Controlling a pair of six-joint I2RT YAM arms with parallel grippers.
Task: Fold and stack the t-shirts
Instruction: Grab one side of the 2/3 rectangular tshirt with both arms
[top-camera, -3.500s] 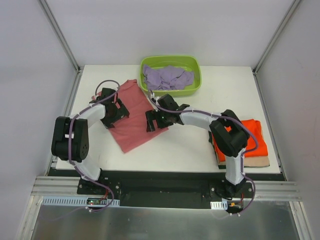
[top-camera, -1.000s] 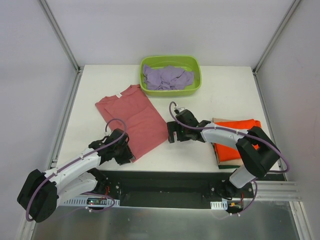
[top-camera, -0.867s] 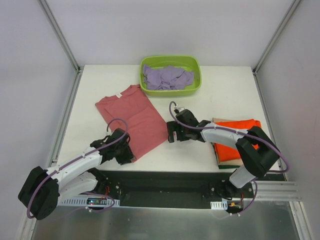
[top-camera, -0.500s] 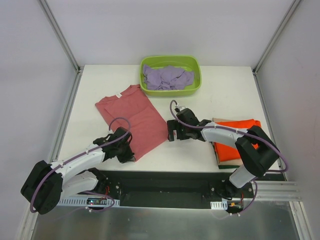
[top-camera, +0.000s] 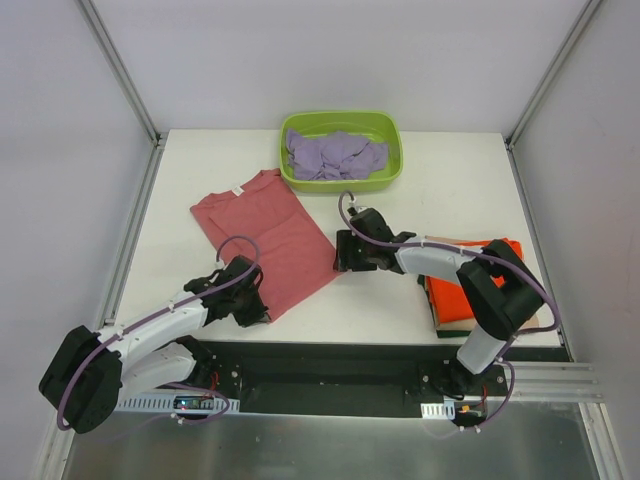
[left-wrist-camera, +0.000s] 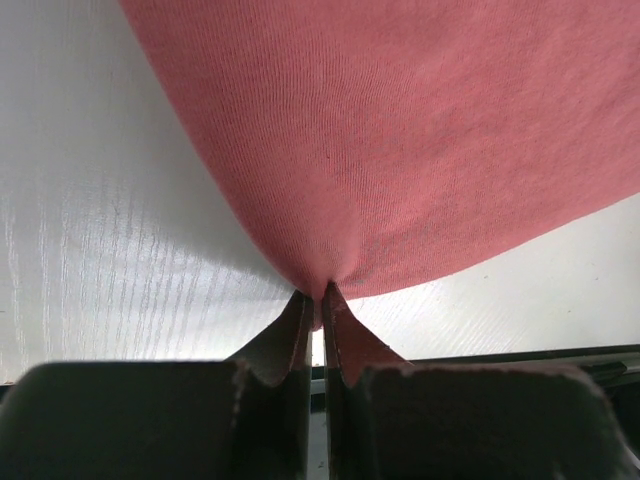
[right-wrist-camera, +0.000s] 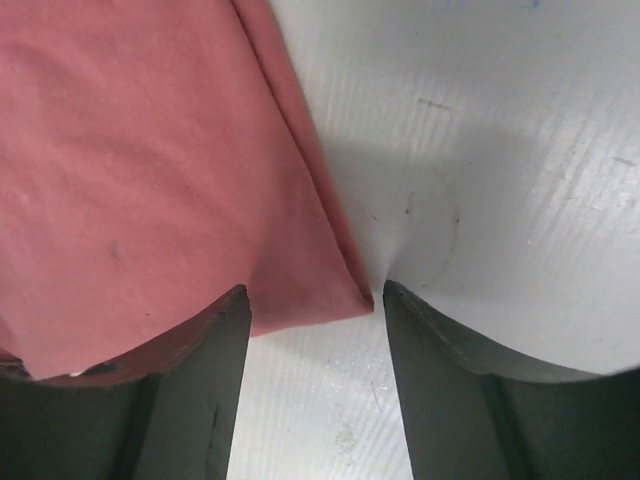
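Left fingers (left-wrist-camera: 285, 335) pinch the salmon-red t-shirt (left-wrist-camera: 400, 150) — right fingers (right-wrist-camera: 440, 380), spread wide, have edged onto its corner.

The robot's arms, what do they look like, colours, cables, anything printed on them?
Both the left arm and right arm have white tubular links and chunky black joints. A purple cable loops along each. The fingers are dark, flat and pale-chipped at the edges. No markings show.

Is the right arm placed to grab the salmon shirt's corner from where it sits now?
Probably yes. The right gripper is open, with the corner of the salmon shirt lying flat between its fingers, and nothing else covers that corner. The left gripper pinches the shirt elsewhere, clear of it.
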